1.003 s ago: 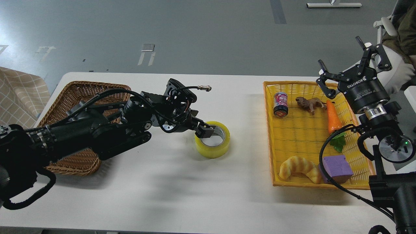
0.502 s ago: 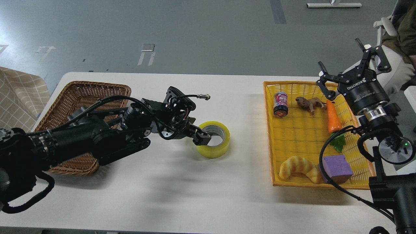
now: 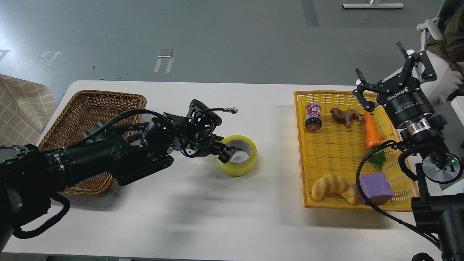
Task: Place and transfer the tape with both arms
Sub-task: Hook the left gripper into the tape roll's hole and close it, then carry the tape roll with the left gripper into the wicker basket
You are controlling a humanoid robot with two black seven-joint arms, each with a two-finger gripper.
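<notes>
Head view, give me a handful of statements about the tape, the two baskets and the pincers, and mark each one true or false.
1. The tape lies flat on the white table, between the two baskets. True.
2. The tape sits inside the brown wicker basket. False: it is on the bare table, right of that basket.
3. The left pincer is at the tape's left rim. True.
4. The right pincer holds the carrot. False: its fingers are spread open and empty, raised over the far right corner of the yellow basket; the carrot lies in that basket.
5. The croissant toy lies in the yellow basket beside a purple block. True.
</notes>
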